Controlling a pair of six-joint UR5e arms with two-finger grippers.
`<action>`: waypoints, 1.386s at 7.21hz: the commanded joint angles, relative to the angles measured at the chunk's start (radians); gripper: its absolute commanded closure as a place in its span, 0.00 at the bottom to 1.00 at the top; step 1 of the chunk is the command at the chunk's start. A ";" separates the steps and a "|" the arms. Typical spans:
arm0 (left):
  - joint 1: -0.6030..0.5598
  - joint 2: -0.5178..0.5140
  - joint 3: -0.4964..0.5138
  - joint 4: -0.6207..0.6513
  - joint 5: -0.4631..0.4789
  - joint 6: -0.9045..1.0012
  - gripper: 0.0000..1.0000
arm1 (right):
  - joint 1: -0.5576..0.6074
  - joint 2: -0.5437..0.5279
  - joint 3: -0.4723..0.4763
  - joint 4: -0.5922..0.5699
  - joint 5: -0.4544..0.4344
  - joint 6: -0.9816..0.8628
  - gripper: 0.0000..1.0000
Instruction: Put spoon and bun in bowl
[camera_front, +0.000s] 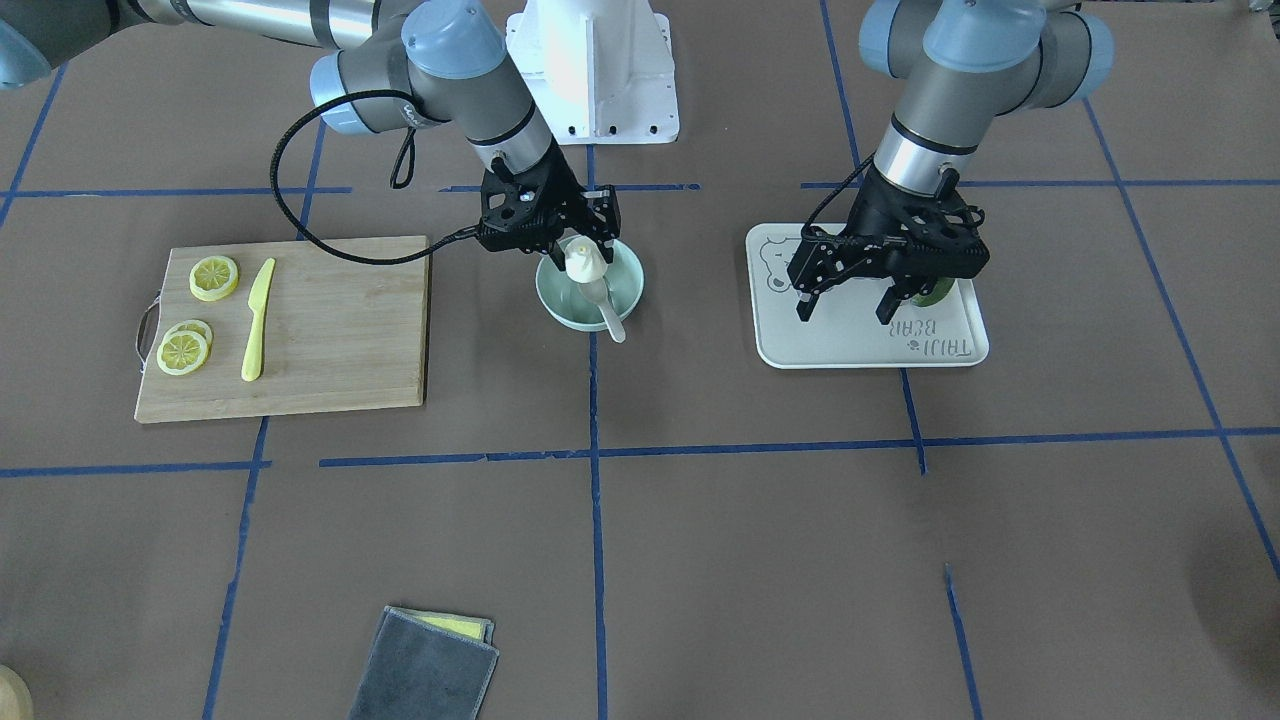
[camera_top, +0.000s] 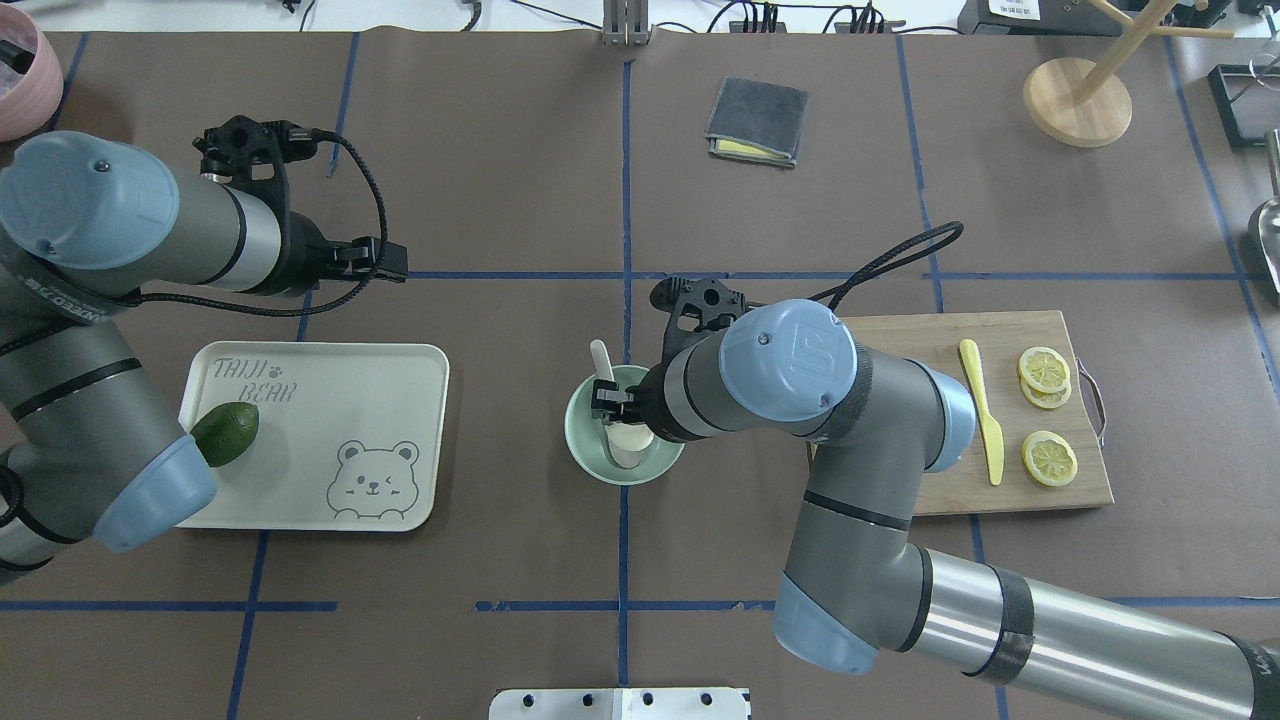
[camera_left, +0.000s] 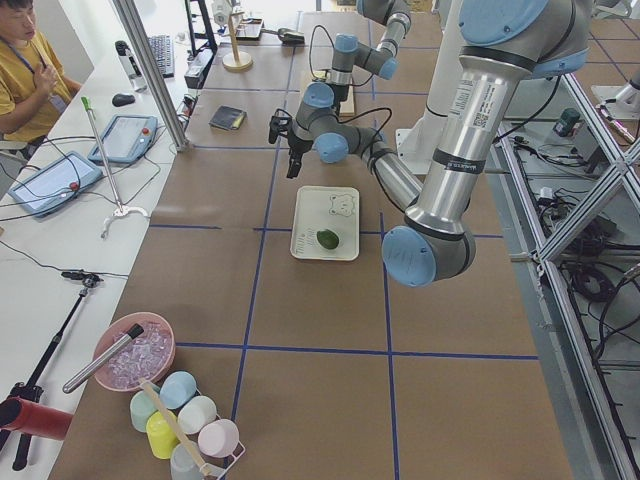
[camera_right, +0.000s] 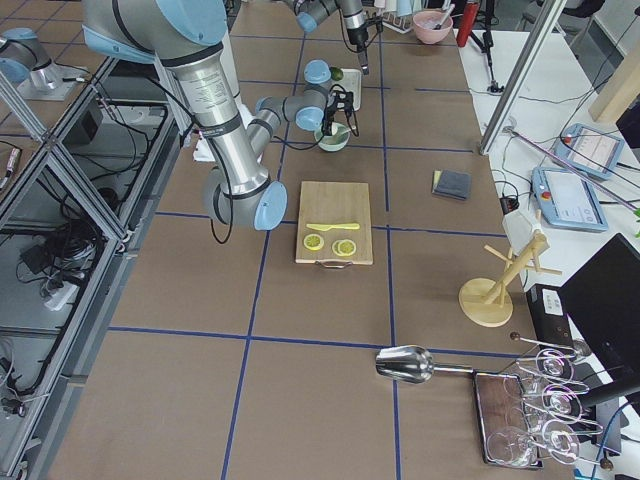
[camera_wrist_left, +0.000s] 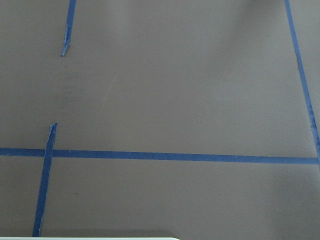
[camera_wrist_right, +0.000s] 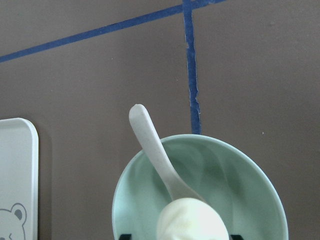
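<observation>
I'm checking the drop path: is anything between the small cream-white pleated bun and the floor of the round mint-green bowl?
Only the pale grey-white plastic spoon, already in the bowl, its scoop end hidden beneath the bun and its handle over the rim. Nothing else shows.

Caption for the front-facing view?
Right tool poised around bun at the bowl, spoon leaning inside; left tool open over tray.

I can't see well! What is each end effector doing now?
Left end effector: open, empty, above the flat white rectangular bear-print tray.
Right end effector: opening to release the small cream-white round pleated bun, over the round pale mint-green bowl.
</observation>
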 joint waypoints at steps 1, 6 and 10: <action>0.001 0.001 0.007 0.000 0.000 0.000 0.00 | 0.003 -0.003 0.004 0.000 -0.001 -0.003 0.00; -0.084 0.193 0.007 -0.087 -0.043 0.284 0.00 | 0.390 -0.364 0.107 -0.005 0.327 -0.469 0.00; -0.522 0.367 0.209 -0.265 -0.445 0.827 0.00 | 0.797 -0.567 0.085 -0.123 0.549 -1.075 0.00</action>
